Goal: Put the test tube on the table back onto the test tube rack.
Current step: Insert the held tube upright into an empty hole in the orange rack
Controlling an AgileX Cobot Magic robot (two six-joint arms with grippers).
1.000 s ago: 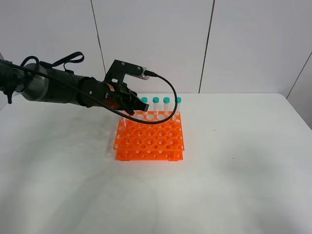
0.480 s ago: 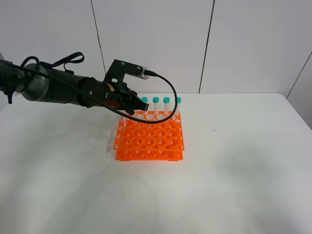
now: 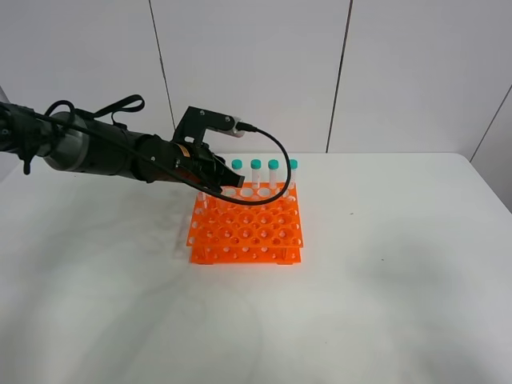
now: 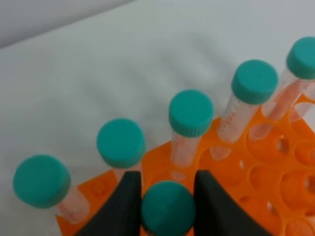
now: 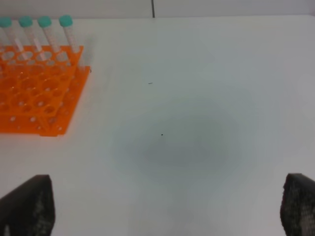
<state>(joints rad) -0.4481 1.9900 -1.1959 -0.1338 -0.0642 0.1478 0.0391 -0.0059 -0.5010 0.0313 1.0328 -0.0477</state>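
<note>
My left gripper (image 3: pixel 211 178) hangs over the back left corner of the orange test tube rack (image 3: pixel 246 228). In the left wrist view it (image 4: pixel 167 196) is shut on a test tube; the tube's teal cap (image 4: pixel 168 208) sits between the two dark fingers (image 4: pixel 123 206). The tube's body is hidden, so I cannot tell whether its tip is in a hole. Several identical teal-capped tubes (image 4: pixel 191 113) stand upright in the rack's back row (image 3: pixel 274 165). My right gripper (image 5: pixel 167 211) is open and empty above the white table (image 5: pixel 197 98), well to the right of the rack (image 5: pixel 34 93).
The rack stands on the table (image 3: pixel 384 304) left of its middle. A black cable (image 3: pixel 276 152) loops from the left wrist over the back row of tubes. A white panelled wall (image 3: pixel 256 64) closes the far side.
My left gripper has shifted a little down at the rack's back left corner, still shut on the tube. The leftmost back-row cap now shows apart from it.
</note>
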